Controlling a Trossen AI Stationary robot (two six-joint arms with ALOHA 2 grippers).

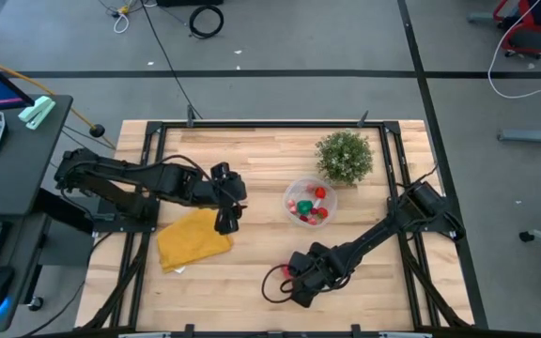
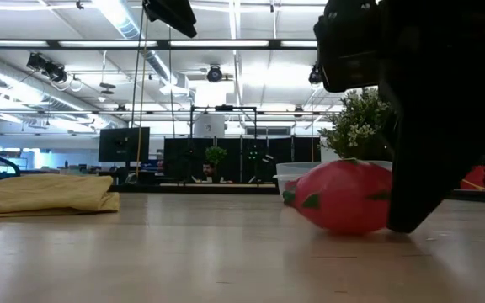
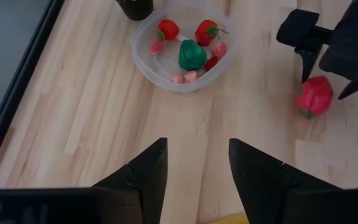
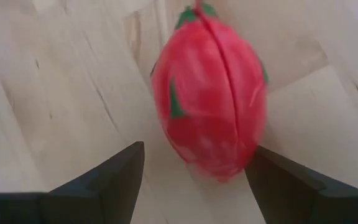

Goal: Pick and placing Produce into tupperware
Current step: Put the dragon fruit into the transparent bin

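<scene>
A pink-red toy fruit (image 4: pixel 210 93) with green flecks lies on its side on the wood near the table's near edge, also visible in the low view (image 2: pixel 343 195) and the left wrist view (image 3: pixel 314 96). My right gripper (image 4: pixel 194 180) is low over it and open, one finger on each side of the fruit. The clear round tupperware (image 1: pixel 310 202) stands mid-table and holds red, pink and one green piece (image 3: pixel 191 55). My left gripper (image 1: pixel 227 218) hovers open over the edge of the yellow cloth, left of the tupperware. My right gripper comes at the fruit slanting down from the table's far right. In the low view one dark finger (image 2: pixel 419 202) stands right at the fruit's side (image 2: pixel 381 198). I cannot tell whether it touches. The fruit rests on the table.
A bushy potted plant (image 1: pixel 344 155) stands just beyond the tupperware. The folded yellow cloth (image 1: pixel 193 238) lies left of centre. A black cable loop (image 1: pixel 272 282) hangs beside my right gripper. Bare wood lies between the cloth and the fruit.
</scene>
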